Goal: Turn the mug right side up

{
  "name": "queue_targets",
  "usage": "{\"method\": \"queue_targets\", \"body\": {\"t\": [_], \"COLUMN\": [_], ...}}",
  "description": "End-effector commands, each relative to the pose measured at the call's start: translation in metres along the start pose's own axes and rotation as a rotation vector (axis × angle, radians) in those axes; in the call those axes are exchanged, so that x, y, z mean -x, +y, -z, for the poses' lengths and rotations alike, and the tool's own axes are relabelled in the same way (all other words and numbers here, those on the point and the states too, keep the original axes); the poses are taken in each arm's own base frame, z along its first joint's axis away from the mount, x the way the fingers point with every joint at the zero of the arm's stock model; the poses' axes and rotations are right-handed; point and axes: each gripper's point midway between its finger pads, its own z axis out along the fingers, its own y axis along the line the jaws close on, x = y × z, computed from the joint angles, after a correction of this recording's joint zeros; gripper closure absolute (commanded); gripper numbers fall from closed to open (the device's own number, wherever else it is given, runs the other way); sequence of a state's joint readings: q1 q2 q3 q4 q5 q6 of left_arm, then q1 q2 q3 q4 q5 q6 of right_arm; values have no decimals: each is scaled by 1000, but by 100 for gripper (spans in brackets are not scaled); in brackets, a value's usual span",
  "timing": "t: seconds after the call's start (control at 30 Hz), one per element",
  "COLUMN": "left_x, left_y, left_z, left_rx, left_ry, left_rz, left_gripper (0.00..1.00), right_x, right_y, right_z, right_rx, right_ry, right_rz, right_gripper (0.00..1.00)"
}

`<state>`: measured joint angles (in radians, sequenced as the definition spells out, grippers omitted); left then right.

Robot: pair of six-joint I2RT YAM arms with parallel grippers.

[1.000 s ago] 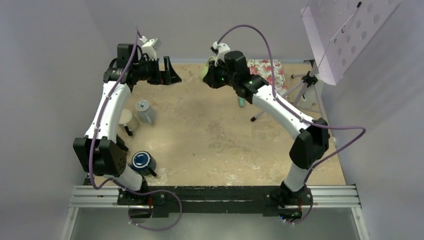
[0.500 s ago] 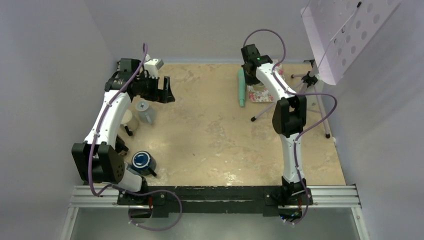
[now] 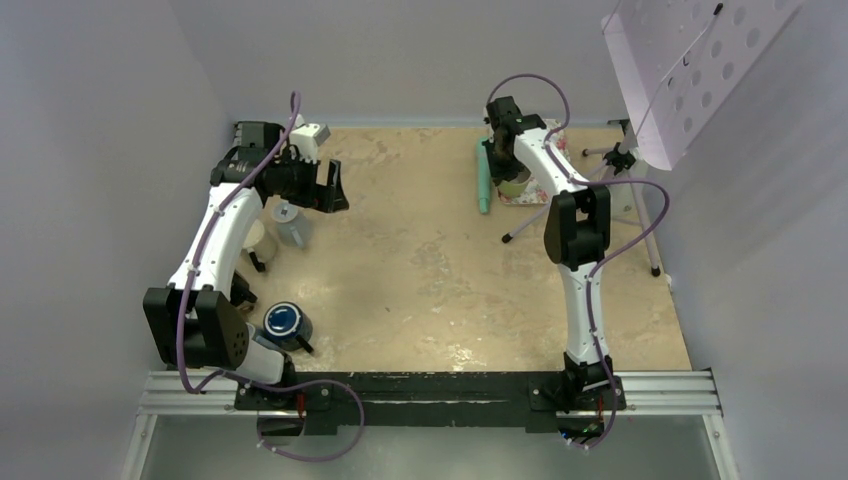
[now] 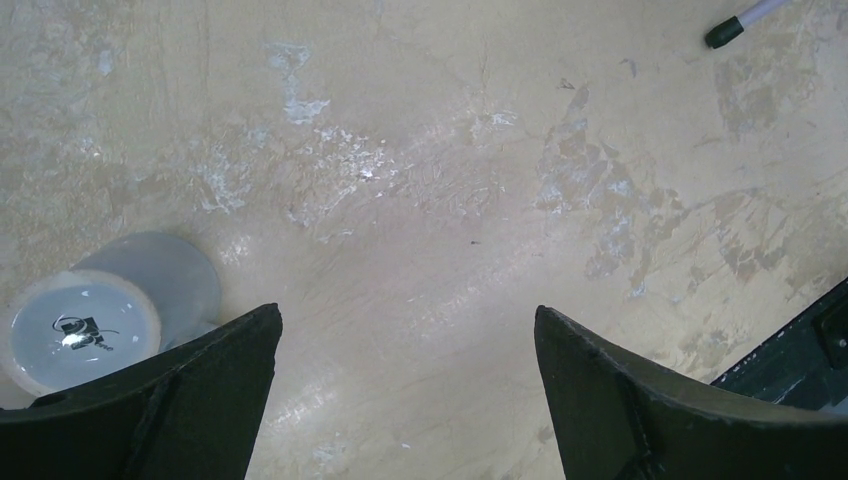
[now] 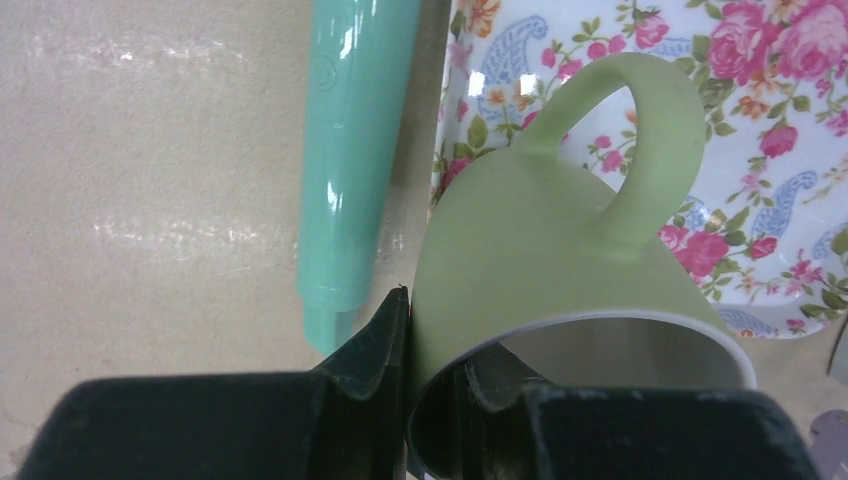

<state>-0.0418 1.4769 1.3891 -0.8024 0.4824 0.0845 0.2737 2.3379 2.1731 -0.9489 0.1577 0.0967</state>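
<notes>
The light green mug (image 5: pixel 560 260) is in my right gripper (image 5: pixel 440 345), which is shut on its wall, one finger outside and one inside the rim. The mug's open mouth faces the wrist camera and its handle points away. It is over the edge of a floral plate (image 5: pixel 760 180); in the top view the mug (image 3: pixel 514 183) and right gripper (image 3: pixel 507 160) are at the back of the table, right of centre. My left gripper (image 4: pixel 408 345) is open and empty above bare table, at the far left in the top view (image 3: pixel 328 185).
A teal pen-like tool (image 5: pixel 355 140) lies just left of the plate (image 3: pixel 483 175). A grey upside-down cup (image 3: pixel 289 222), a cream cup (image 3: pixel 252 238) and a dark blue cup (image 3: pixel 287 322) stand at the left. A tripod (image 3: pixel 600 190) stands at the right.
My right arm swung from the table's middle to the right and brought the green mug down at the floral plate. My left gripper dropped slightly and stayed open.
</notes>
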Motion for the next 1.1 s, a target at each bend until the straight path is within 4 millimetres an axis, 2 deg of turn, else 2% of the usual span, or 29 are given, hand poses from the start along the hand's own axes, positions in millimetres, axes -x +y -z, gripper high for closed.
{"method": "queue_targets", "body": {"t": [0.0,0.13,0.23,0.33,0.43,0.5,0.6,0.63,0.67,0.7,0.77,0.8,0.93,1.07], "left_x": [5,5,4,3,3,3,2,2,1,1,1,1,1,0], "left_y": [-3,-3,-3,-4,-4,-4,-4,-4,-3,-3,-3,-3,-3,-3], "left_z": [7,6,6,5,5,5,5,5,4,4,3,3,3,3], "left_rx": [-1,-2,-7,-12,-15,-16,-12,-11,-12,-10,-13,-14,-13,-13], "left_ry": [-28,-26,-24,-20,-22,-21,-20,-18,-16,-19,-16,-16,-17,-17], "left_rz": [-45,-44,-45,-43,-45,-46,-50,-51,-50,-51,-49,-48,-51,-53], "left_gripper": [0,0,0,0,0,0,0,0,0,0,0,0,0,0], "right_x": [28,35,47,60,77,81,73,65,51,45,27,18,-14,-27], "right_y": [0,-3,-4,-11,-15,-19,-24,-25,-23,-21,-17,-15,-16,-32], "right_z": [18,16,26,47,81,105,132,136,129,134,124,116,83,57], "right_rx": [40,45,43,20,6,-1,10,13,23,45,65,68,31,-81], "right_ry": [-92,-109,-150,-209,-316,-385,-473,-485,-474,-493,-474,-455,-372,-353], "right_rz": [-4,3,13,27,23,-23,-134,-175,-202,-231,-281,-299,-355,-390], "right_gripper": [98,69,54,48,47,47,51,54,58,68,90,98,100,100]}}
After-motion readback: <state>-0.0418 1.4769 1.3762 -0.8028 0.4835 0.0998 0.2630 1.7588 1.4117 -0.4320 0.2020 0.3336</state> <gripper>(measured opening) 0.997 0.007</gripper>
